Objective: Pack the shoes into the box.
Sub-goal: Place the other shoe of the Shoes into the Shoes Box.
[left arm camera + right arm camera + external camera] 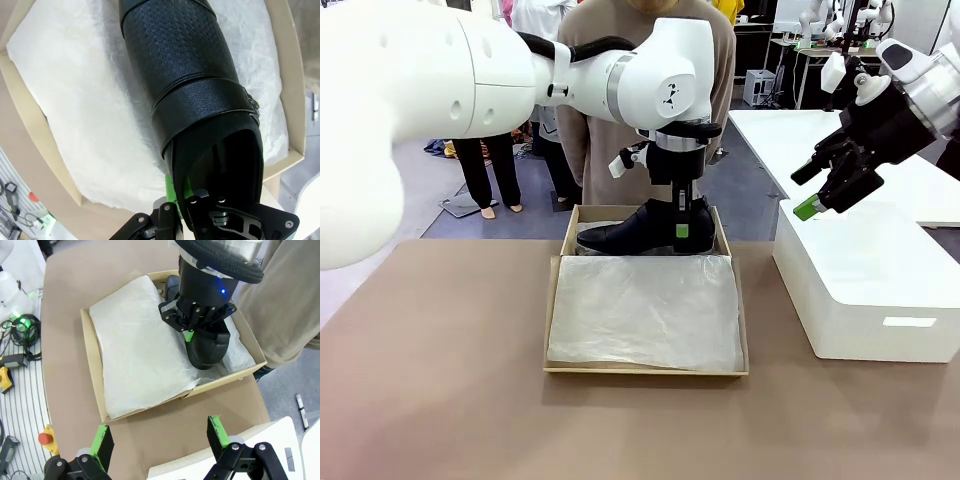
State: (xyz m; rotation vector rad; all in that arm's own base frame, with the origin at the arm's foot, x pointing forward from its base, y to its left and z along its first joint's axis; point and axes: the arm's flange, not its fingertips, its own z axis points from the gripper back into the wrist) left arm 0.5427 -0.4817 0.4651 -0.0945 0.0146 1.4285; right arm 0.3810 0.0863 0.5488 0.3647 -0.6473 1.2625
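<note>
A glossy black shoe [625,233] sits upright along the far end of the tan box [552,300], toe pointing to picture left. My left gripper [688,232] is shut on the shoe's heel collar, one finger inside the opening. The left wrist view looks down the shoe [180,65], with a green pad [172,192] pressed against its heel over white tissue paper [90,100]. My right gripper [825,185] hangs open and holds nothing above the white box [860,290]. In the right wrist view the right gripper [160,437] stands wide, looking down on the shoe [207,350] and box [94,365].
Crumpled tissue paper [645,310] covers the near part of the box. A person in a brown top [595,110] stands right behind the box at the far side. The large white box sits at the right on the brown table [440,380].
</note>
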